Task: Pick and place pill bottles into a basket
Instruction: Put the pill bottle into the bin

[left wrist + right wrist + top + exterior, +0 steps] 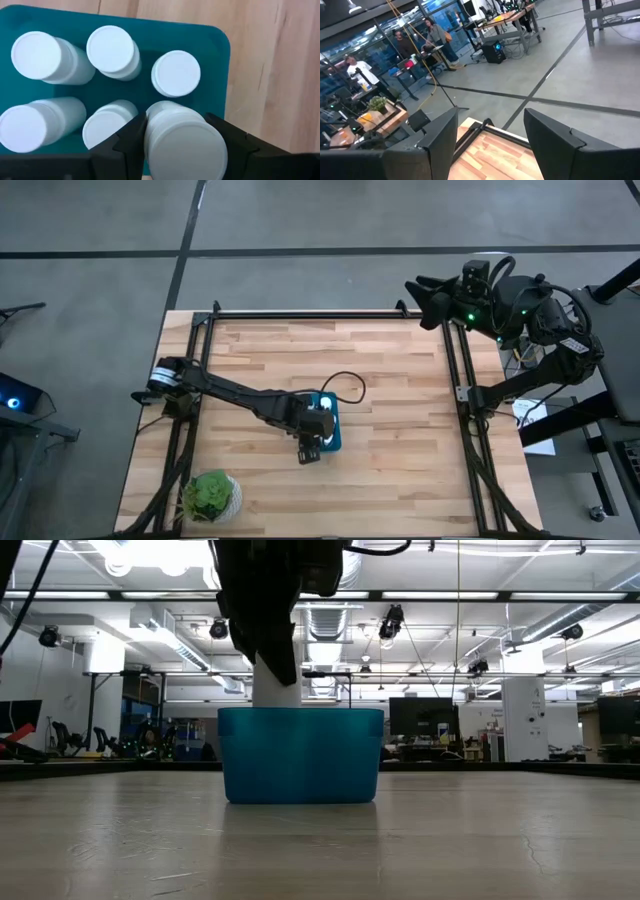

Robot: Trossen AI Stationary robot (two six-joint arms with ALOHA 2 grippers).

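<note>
A pill bottle (182, 142) is clamped in the left pincer (175, 145) and held partly inside the basket (300, 755) directly beneath it, beside five other pill bottles (112, 50) standing there. The right pincer (490, 135) is kept spread apart, empty, beyond the worktop (400, 430) corner.

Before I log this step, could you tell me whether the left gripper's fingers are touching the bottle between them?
Touching: in the left wrist view both fingers press against the sides of the pill bottle, held partly inside the basket.
</note>
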